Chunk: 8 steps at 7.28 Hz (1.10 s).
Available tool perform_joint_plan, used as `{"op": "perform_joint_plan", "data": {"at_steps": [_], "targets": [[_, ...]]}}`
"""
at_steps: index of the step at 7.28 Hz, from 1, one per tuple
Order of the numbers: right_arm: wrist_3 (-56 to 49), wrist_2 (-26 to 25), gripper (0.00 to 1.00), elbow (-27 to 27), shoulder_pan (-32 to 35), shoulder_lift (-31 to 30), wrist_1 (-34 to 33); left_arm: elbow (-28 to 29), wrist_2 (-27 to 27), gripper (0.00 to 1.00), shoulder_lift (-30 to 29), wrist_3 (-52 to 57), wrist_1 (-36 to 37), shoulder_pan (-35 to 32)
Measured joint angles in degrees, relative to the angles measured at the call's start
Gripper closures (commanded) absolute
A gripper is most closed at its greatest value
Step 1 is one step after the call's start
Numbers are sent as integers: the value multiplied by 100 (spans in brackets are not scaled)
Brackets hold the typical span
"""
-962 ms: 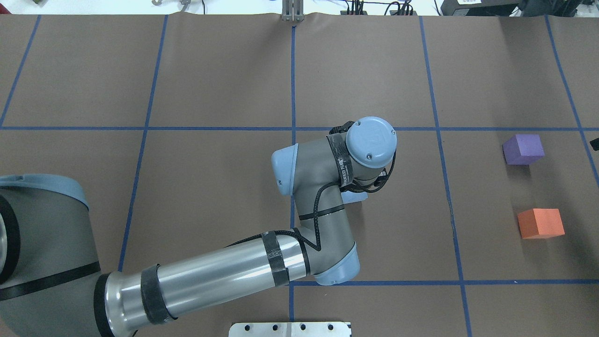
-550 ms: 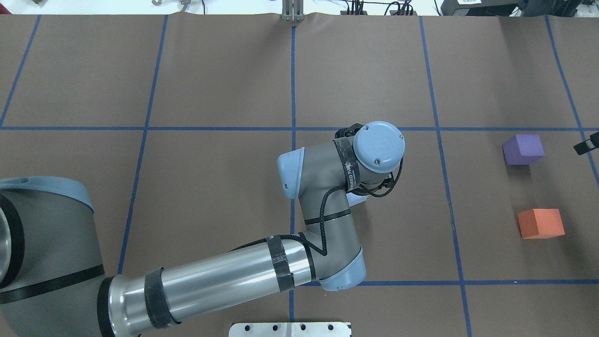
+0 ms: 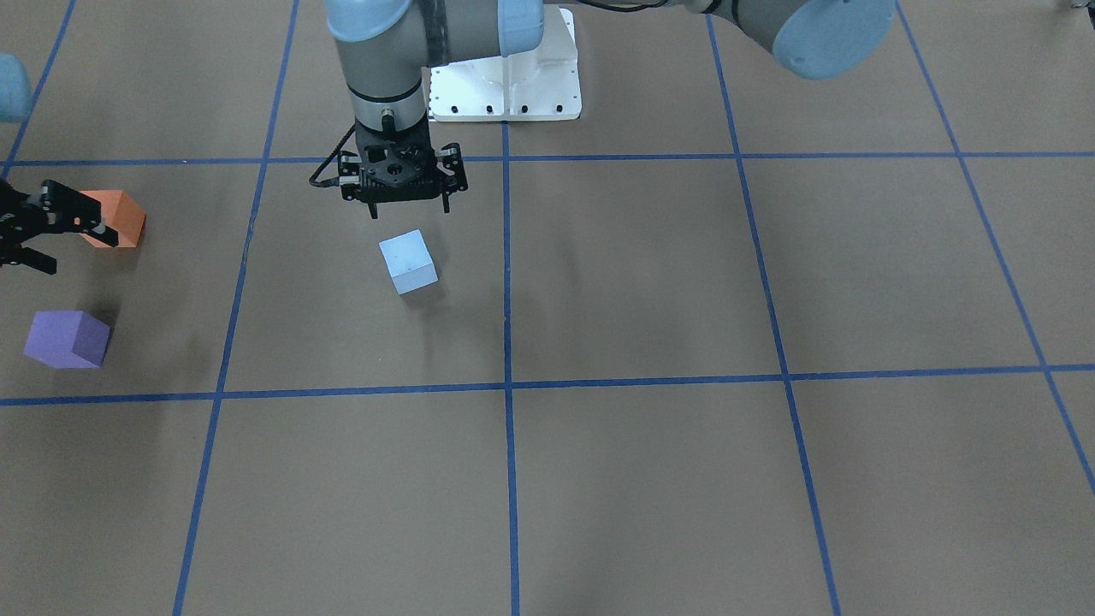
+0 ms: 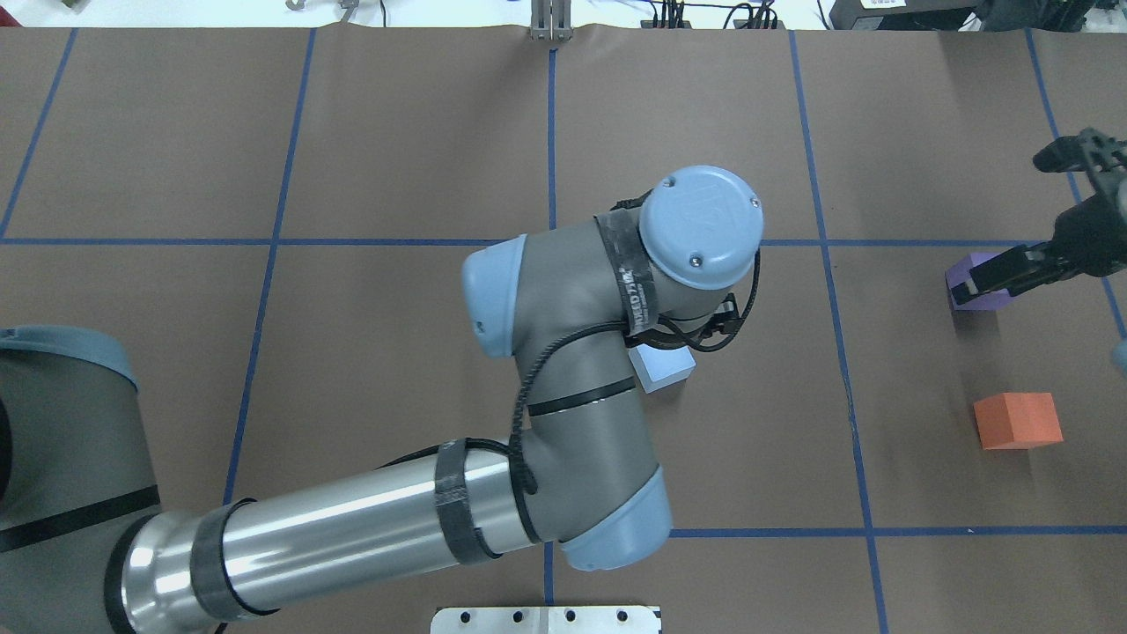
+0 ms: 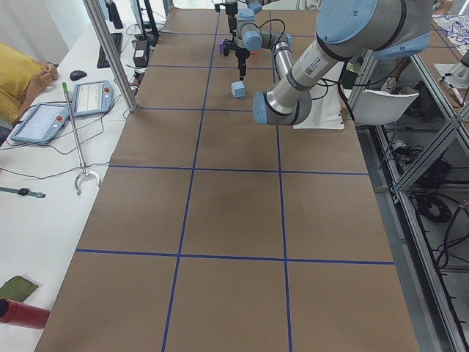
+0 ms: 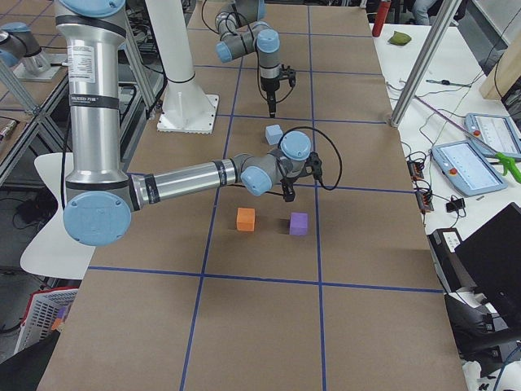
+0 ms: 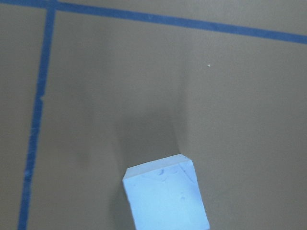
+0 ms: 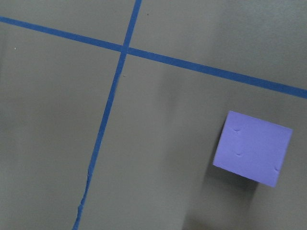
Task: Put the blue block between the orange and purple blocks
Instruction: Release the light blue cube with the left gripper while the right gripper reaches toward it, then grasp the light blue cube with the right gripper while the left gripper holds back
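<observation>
The blue block [image 3: 408,262] rests on the surface [image 3: 684,282], near the centre tape line [image 3: 506,282] and on the robot's right of it. Nothing holds it. The left claw [image 3: 410,211] hangs above the surface on the robot's side of the block. It points down, its fingers are spread, and it is empty. In the left wrist view the block lies at the lower edge of the frame, with no finger touching it.

The purple block [image 4: 990,301] and the orange block [image 4: 1017,420] stand at the robot's far right, apart from each other and well apart from the blue block. The right claw [image 4: 1008,224] is released, fingers wide. In the overhead view one finger crosses the purple block; whether it touches cannot be told.
</observation>
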Motion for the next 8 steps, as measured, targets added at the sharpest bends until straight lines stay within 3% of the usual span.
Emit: {"op": "perform_joint_plan", "data": {"at_steps": [2,4,8], "targets": [[2147,-1094,1,7,-1208,402,769,-1529,-251,0,1222,169,147,-243],[3147,-2090,2,13,-2159,874,941,-2517,-290,0,2239,462,145,-380],[3200,-2454,15,-34,-2785,1483,864,-2700,-269,0,2566,604,105,-436]]}}
